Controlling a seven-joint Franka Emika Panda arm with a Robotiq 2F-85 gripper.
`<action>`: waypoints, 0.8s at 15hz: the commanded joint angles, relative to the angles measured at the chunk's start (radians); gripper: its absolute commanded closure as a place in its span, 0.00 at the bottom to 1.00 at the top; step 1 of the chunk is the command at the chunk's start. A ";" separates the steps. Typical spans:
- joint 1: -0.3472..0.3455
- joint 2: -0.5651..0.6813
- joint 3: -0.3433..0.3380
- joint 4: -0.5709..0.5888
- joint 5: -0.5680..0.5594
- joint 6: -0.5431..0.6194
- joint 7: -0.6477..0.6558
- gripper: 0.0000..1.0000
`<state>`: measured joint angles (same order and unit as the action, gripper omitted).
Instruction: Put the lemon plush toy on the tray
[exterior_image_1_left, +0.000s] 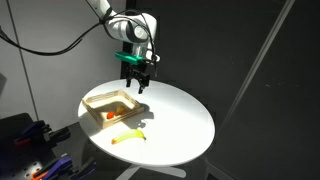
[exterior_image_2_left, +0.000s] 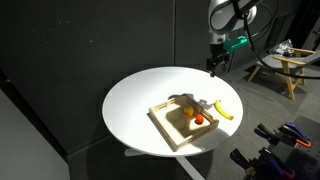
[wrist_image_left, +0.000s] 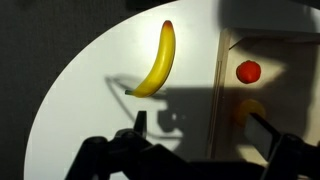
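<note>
The lemon plush toy (wrist_image_left: 250, 108) is a small yellow-orange lump lying inside the light-wood tray (wrist_image_left: 222, 80), in the gripper's shadow, next to a small red object (wrist_image_left: 248, 71). The tray shows in both exterior views (exterior_image_1_left: 103, 95) (exterior_image_2_left: 160, 118) on the round white table. My gripper (wrist_image_left: 200, 128) is open and empty. It hangs well above the table in both exterior views (exterior_image_1_left: 137, 80) (exterior_image_2_left: 217, 63), up over the tray's edge and apart from everything.
A curved yellow banana toy (wrist_image_left: 158, 62) lies on the white table (wrist_image_left: 90, 90) just outside the tray; it also shows in both exterior views (exterior_image_1_left: 128, 136) (exterior_image_2_left: 225, 109). A dark curtain surrounds the table. A wooden chair (exterior_image_2_left: 285, 62) stands beyond it.
</note>
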<state>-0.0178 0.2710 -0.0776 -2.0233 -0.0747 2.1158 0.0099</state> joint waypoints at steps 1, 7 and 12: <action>-0.020 -0.085 0.006 -0.053 0.005 -0.012 -0.021 0.00; -0.034 -0.171 0.008 -0.113 0.025 0.006 -0.076 0.00; -0.036 -0.255 0.004 -0.176 0.019 -0.005 -0.092 0.00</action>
<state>-0.0394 0.0910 -0.0776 -2.1421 -0.0698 2.1161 -0.0505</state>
